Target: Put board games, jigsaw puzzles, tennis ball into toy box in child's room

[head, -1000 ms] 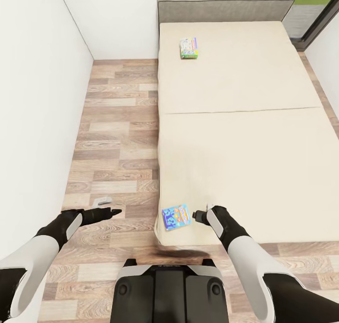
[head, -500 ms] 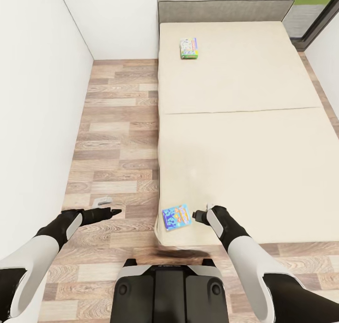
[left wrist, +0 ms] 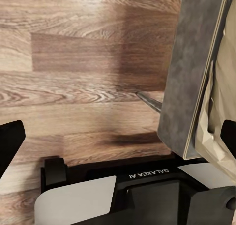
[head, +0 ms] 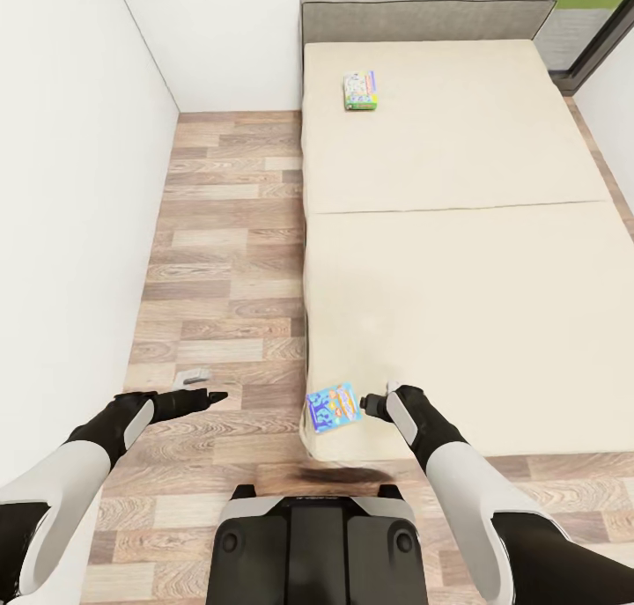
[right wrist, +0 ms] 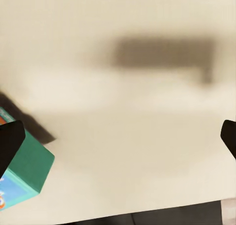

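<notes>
Blue board game (head: 335, 407) at bed (head: 493, 261) corner; pale one (head: 360, 91) near headboard.

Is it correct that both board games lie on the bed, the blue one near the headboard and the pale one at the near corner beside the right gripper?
Not quite: they are swapped. In the head view the blue board game lies at the bed's near corner beside the right gripper, and the pale board game lies near the headboard. Both are on the bed.

"GALAXEA" — robot base (left wrist: 147, 174)
</notes>
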You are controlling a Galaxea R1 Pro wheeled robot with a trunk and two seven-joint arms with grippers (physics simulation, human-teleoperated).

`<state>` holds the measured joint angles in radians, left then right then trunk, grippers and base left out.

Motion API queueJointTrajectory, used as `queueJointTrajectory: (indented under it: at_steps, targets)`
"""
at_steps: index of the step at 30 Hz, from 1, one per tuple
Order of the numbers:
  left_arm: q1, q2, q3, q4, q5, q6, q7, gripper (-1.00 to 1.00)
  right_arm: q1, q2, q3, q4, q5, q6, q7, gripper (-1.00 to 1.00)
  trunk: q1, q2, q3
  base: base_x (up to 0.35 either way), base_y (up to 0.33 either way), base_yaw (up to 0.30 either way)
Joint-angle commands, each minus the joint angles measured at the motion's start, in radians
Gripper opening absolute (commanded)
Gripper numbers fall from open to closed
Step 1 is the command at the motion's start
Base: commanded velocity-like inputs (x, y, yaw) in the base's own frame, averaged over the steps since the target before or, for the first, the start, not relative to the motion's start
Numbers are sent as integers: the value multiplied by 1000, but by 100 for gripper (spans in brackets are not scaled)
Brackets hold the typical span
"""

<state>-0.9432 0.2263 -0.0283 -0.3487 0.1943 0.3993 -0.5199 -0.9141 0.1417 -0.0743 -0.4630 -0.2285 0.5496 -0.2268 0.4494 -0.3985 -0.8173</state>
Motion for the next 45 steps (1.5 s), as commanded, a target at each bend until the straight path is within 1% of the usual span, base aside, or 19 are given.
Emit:
queueJointTrajectory:
  at_steps: [1,8,13,45]
  targets:
    - [0,1,-3,-1,10,8,0,100,0,1,-2,-2,-11,3,-8,100,1,-2,-1,0,14,0]
    - [0,1,-3,-1,10,9,0,100,-1,1,16,-2,-11,3,-8,100,1,-2,-1,0,6,0]
    - [0,1,-4,-1,10,8,0,100,0,1,21,-2,-11,3,-8,100,1,-2,-1,0,0,0]
    - [0,1,-3,-1,11,8,0,100,0,1,22,-2,-11,3,-8,100,1,-2,-1,0,18,0]
